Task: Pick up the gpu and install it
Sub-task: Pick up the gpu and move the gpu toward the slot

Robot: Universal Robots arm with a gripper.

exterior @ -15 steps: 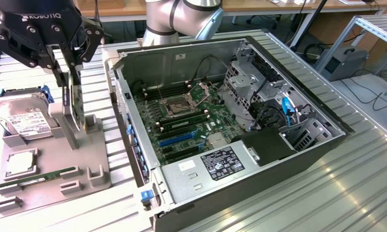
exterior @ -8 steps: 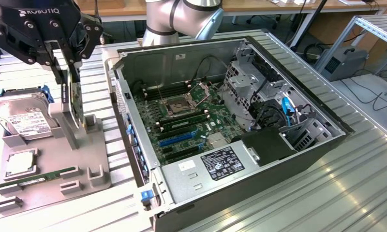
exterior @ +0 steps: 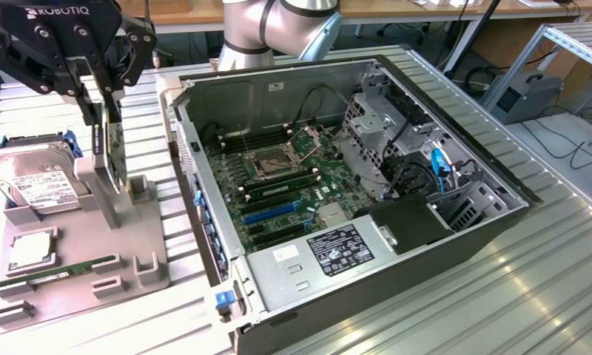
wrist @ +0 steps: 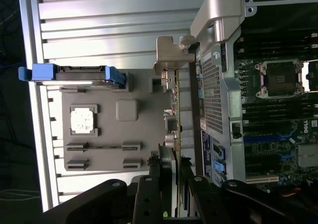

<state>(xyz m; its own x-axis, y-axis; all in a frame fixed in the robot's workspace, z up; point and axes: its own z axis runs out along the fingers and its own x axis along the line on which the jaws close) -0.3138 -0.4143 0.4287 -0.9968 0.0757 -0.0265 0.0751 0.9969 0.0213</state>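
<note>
The gripper (exterior: 100, 118) (wrist: 176, 158) is clenched on the gpu (exterior: 106, 177) (wrist: 176, 110), one finger pressed to each flat face at the card's upper edge. The gpu hangs upright above the tray's (exterior: 138, 248) (wrist: 144, 144) side nearest the case (exterior: 473, 244) (wrist: 213, 85). Its lower edge is up in the air, clear of the tray's slot. Its metal bracket (wrist: 171, 52) is above the tray's corner by the case.

A hard drive (exterior: 35, 185) (wrist: 79, 74) leans in the tray's far end from the gpu. A cpu (exterior: 29, 251) (wrist: 83, 119) lies flat in the tray's middle pocket. A memory stick (exterior: 59, 270) (wrist: 102, 146) rests on edge between two of the tray's small holders, beside the cpu. The case lies open just beside the tray, with its motherboard (exterior: 276, 185) exposed.
</note>
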